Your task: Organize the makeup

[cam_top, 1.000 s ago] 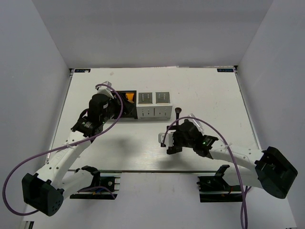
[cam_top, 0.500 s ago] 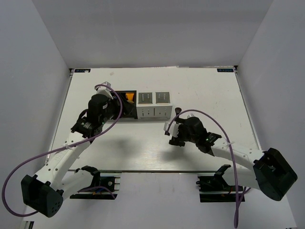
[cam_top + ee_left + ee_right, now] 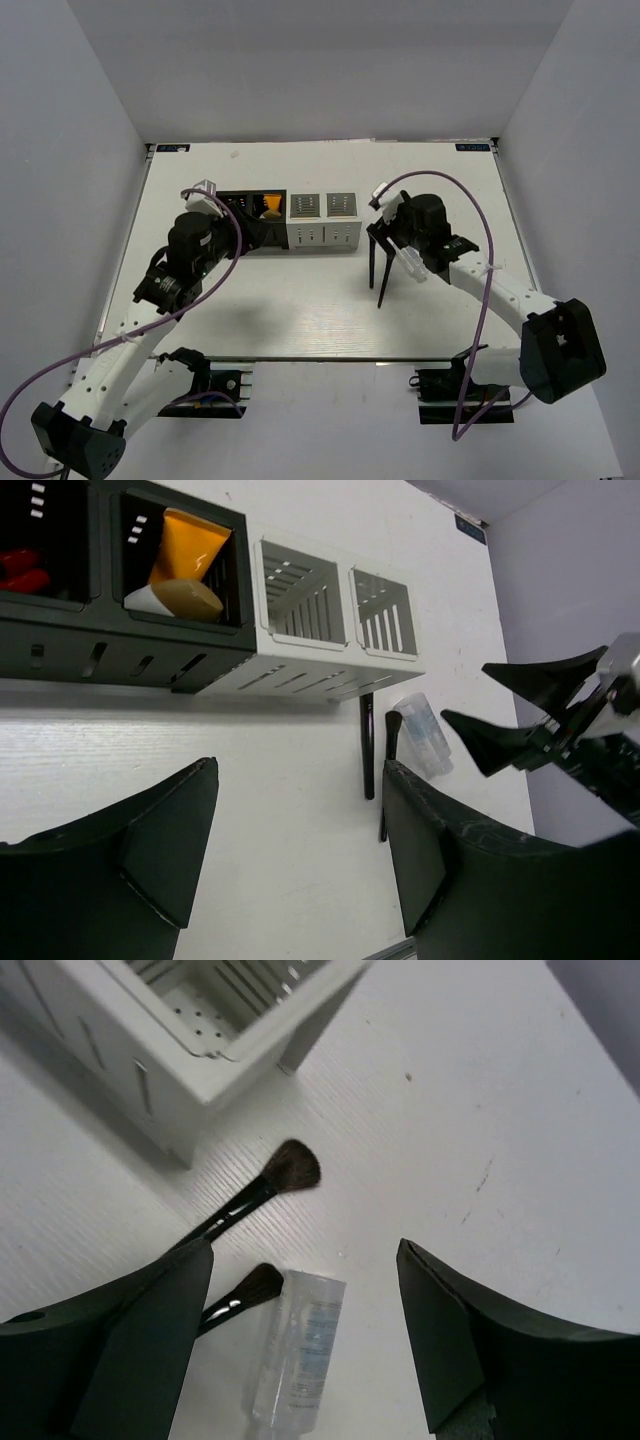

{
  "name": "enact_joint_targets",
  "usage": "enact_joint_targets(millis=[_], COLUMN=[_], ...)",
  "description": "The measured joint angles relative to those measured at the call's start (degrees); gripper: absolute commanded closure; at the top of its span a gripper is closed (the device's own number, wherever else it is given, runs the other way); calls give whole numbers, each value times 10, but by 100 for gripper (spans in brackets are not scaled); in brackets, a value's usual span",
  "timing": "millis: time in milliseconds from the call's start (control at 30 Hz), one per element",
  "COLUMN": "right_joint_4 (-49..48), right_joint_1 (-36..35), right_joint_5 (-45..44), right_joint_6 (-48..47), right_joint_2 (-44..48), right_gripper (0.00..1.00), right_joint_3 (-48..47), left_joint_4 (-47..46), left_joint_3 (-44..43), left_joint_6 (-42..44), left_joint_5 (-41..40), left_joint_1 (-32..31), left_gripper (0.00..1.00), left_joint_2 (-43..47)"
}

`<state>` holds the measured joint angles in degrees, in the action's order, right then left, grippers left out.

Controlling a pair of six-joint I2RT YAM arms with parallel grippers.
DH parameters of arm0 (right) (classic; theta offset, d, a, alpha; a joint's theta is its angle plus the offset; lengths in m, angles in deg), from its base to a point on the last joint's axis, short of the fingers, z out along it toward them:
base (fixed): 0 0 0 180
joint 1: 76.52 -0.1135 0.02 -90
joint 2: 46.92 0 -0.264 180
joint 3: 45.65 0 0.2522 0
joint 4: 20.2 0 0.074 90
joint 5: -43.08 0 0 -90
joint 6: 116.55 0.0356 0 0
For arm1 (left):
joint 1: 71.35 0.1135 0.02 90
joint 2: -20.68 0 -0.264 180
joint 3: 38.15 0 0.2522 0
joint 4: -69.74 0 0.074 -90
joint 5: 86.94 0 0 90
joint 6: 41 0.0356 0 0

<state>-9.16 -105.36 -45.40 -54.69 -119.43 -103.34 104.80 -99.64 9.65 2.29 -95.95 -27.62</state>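
Observation:
An orange tube (image 3: 185, 542) and a white egg-shaped piece with a brown tip (image 3: 172, 598) lie in one slot of the black organizer (image 3: 110, 650). Dark-red sticks (image 3: 20, 570) lie in the slot to its left. Two black brushes (image 3: 367, 742) (image 3: 245, 1198) and a clear bottle (image 3: 423, 736) (image 3: 298, 1355) lie on the table right of the grey-white organizer (image 3: 330, 615). My right gripper (image 3: 305, 1250) (image 3: 390, 238) is open and empty above the bottle. My left gripper (image 3: 300, 770) (image 3: 255, 232) is open and empty in front of the organizers.
The grey-white organizer (image 3: 322, 220) stands against the black one (image 3: 245, 205) at the table's (image 3: 300, 310) back middle; both its square slots are empty. Grey walls close in the table on three sides.
My right gripper has swung from the table's middle to the back right and now hovers over the brushes and bottle. My left arm has drawn back a little to the left.

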Motion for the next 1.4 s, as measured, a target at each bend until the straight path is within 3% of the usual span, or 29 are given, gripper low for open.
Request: enact_joint_targets(millis=[233, 567, 1000, 1400], right_joint_4=[56, 109, 124, 133], right_joint_1=[81, 169, 226, 243], right_joint_5=[20, 127, 210, 222], right_joint_6=[79, 156, 172, 148], right_joint_2=[-42, -87, -124, -153], right_gripper=[24, 26, 21, 20], right_joint_3=[-40, -47, -47, -47], left_joint_4=[21, 43, 52, 51], left_joint_3=[28, 43, 61, 61], left_joint_6=[-12, -23, -32, -31], left_joint_5=[-8, -17, -20, -21], left_joint_1=[0, 0, 0, 0], left_gripper=[23, 23, 23, 23], left_joint_2=[29, 49, 49, 45])
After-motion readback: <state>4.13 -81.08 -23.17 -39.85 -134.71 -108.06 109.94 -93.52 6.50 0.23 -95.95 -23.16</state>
